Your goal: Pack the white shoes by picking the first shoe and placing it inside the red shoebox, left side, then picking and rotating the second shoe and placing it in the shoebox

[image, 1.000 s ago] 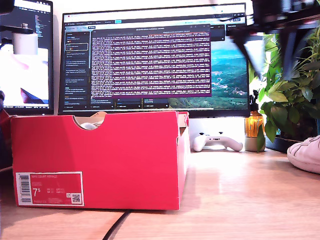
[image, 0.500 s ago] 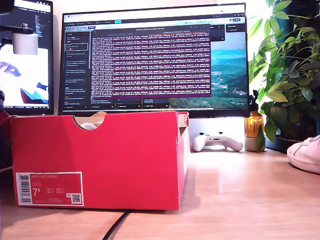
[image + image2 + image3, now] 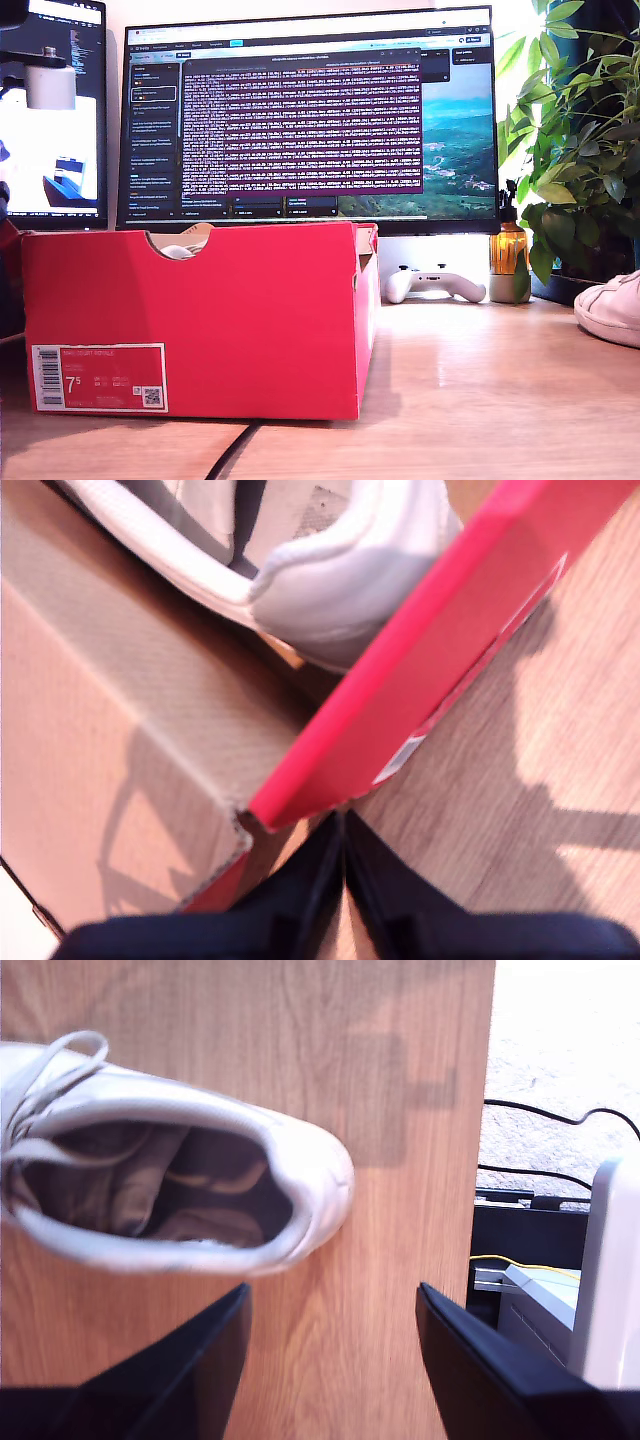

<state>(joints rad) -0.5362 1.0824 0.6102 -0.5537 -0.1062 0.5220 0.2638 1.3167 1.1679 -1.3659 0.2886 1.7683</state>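
The dark, blurred arm that crossed the top of the exterior view's right a second ago is gone from that view now; the red shoebox [image 3: 195,320] and the counter [image 3: 480,390] are unchanged. One white shoe [image 3: 340,570] already lies inside the box, its heel against the red wall, so the first placement looks done. My first pincer [image 3: 343,880] hovers above the box's corner with its jaws pressed together, holding nothing. The second shoe [image 3: 160,1185] sits on the counter near its edge, opening upward. My second pincer [image 3: 330,1355] hangs over it with jaws spread wide, just off the heel, probably lining up to grasp the heel rim for the rotation.
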